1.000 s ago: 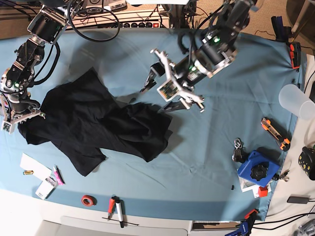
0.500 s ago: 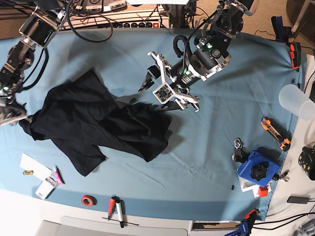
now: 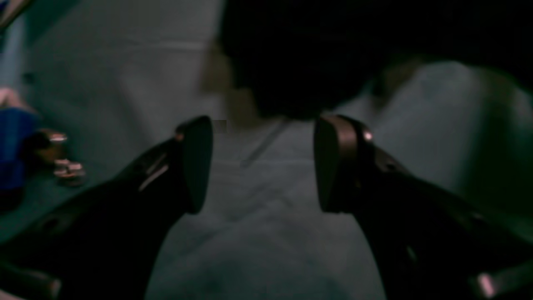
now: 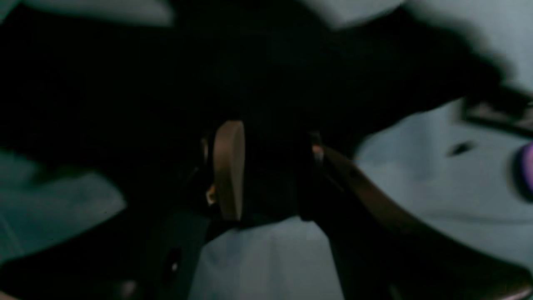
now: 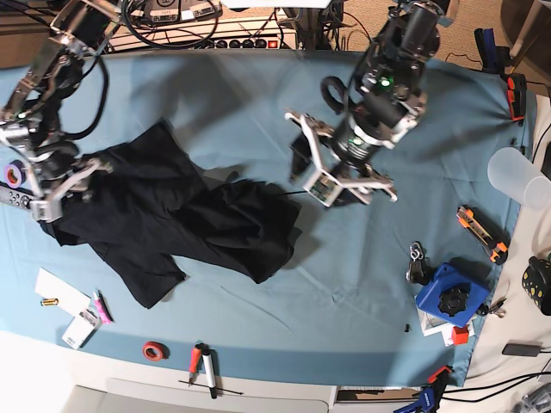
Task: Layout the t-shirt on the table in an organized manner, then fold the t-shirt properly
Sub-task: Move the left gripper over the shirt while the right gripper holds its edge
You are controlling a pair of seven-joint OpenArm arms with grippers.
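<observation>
The black t-shirt [image 5: 172, 215] lies crumpled on the left half of the light blue table [image 5: 362, 275], plain side showing. My right gripper [image 5: 62, 185] hovers over the shirt's left edge. In the right wrist view its fingers [image 4: 227, 166] stand apart with black cloth [image 4: 250, 62] between them, so that gripper [image 4: 270, 166] is open. My left gripper [image 5: 325, 176] hangs above bare table just right of the shirt. In the left wrist view it [image 3: 262, 162] is part open and empty, with the shirt's edge [image 3: 312, 50] a little ahead of the tips.
Right side of the table: an orange utility knife [image 5: 480, 232], a blue block with a black knob [image 5: 448, 297] and a translucent cup [image 5: 516, 176]. Front edge: a red tape ring [image 5: 155, 350], a red-handled tool [image 5: 202, 366] and white paper [image 5: 60, 292]. Cables and a power strip [image 5: 232, 41] line the back.
My right gripper has opened from shut, swung out left and come back over the shirt's left edge. My left arm has moved right, away from the shirt, still open.
</observation>
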